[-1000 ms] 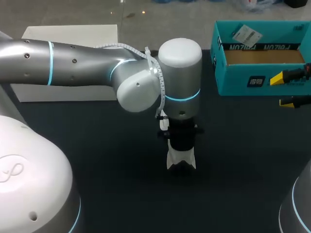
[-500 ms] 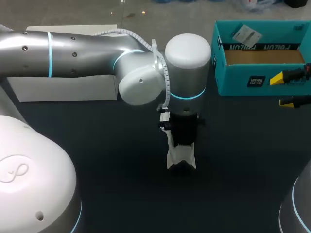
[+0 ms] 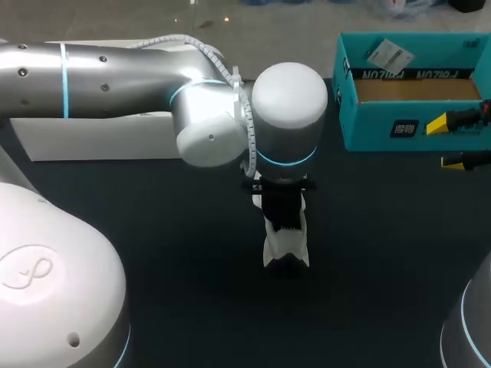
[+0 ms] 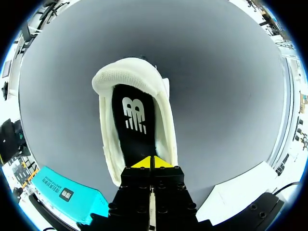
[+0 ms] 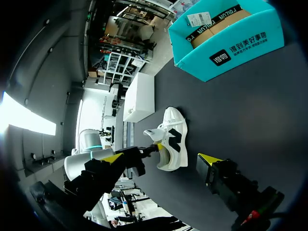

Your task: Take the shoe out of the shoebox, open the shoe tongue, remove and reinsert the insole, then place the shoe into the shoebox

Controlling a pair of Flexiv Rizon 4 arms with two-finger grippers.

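Left gripper (image 4: 151, 161): clenched, yellow tips pressed flat together with no gap to see. Set at the near end of the shoe (image 4: 163, 113) mouth, touching the black insole (image 4: 132, 120) or hanging just over it. Probably there to nip the tongue and draw it back, or to get at the insole's edge. Cannot tell which, nor whether any thin fold is caught between the tips. Comes in straight from above, as suits a shoe standing sole-down and mouth-up in the middle of the table (image 3: 153, 245).

Right gripper (image 3: 447, 142): spread wide, holding nothing, at the table's right edge just in front of the shoebox (image 3: 368, 126). Seemingly kept clear to leave the shoe to the other arm.

Shoebox open at the far right, well apart from the shoe, with only a paper tag (image 3: 387, 54) and a brown lining inside. Looks ready to take the shoe back later. White box (image 3: 100, 142) at the far left, partly behind the left arm.

Hidden from overhead: most of the shoe, under the left wrist, with only one white end showing. In the left wrist view, tongue and laces covered by the gripper's own body. In the right wrist view, a white flap (image 5: 153, 133) standing up off the shoe beside the tips. Possibly the tongue, but too small to be sure.
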